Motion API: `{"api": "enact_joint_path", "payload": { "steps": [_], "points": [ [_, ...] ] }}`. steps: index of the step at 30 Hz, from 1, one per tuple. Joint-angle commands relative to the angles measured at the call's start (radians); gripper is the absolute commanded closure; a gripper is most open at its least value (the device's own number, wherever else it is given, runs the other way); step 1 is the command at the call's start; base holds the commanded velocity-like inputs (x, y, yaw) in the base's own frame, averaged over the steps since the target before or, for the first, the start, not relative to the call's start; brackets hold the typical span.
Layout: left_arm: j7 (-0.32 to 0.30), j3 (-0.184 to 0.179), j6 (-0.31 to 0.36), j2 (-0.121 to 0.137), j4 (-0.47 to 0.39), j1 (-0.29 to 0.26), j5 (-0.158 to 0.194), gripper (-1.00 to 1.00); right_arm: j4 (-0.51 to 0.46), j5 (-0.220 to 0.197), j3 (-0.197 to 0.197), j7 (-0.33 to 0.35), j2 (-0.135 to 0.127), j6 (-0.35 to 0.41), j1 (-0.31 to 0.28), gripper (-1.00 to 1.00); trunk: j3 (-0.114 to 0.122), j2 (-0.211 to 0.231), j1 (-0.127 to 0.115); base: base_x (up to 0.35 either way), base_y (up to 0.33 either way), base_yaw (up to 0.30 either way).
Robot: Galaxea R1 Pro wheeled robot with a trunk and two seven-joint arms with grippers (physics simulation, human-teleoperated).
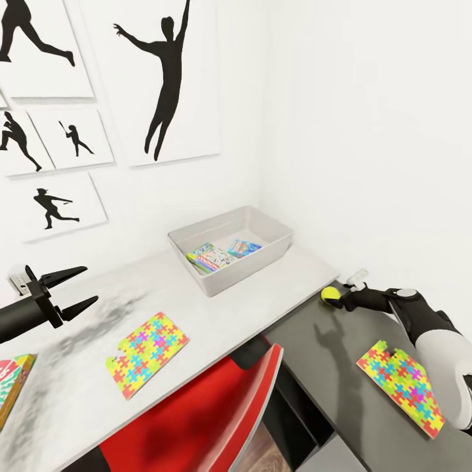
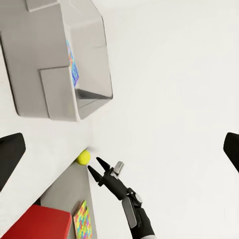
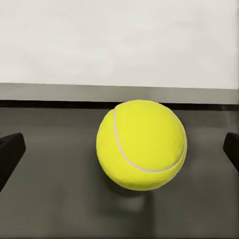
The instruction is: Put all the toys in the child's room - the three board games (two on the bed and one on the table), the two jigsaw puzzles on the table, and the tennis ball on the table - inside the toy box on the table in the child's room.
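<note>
One tennis ball (image 3: 141, 145) between spread right claw (image 1: 336, 301) fingers

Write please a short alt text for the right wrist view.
A yellow-green tennis ball sits on the dark grey desk top, centred between the two open black fingertips of the right gripper. A pale desktop lies behind.

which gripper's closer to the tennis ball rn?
Right. The right gripper is open right at the tennis ball on the dark lower desk section, not yet closed on it. The left gripper hangs open above the pale desktop, far across.
</note>
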Motion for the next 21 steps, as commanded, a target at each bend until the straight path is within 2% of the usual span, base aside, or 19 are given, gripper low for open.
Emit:
{"api": "enact_joint_path", "payload": {
  "steps": [1,14,21],
  "points": [
    [0.01,0.001,0.002,0.0,0.0,-0.001,0.01,-1.0,-0.001,0.007,-0.008,0.007,-0.001,0.003,-0.001,-1.0,-0.001,-0.001,0.0,0.0,0.0,0.0],
    [0.009,0.0,0.002,-0.001,0.0,-0.001,0.01,-1.0,-0.003,0.011,-0.008,-0.023,-0.015,0.002,-0.033,-1.0,-0.001,-0.001,0.0,0.0,0.0,0.0],
    [0.009,0.0,0.003,-0.001,0.0,-0.001,0.01,-1.0,-0.003,0.012,-0.006,-0.027,-0.015,-0.022,-0.05,-1.0,-0.023,-0.05,0.027,0.0,0.0,0.0]
  ]
}}
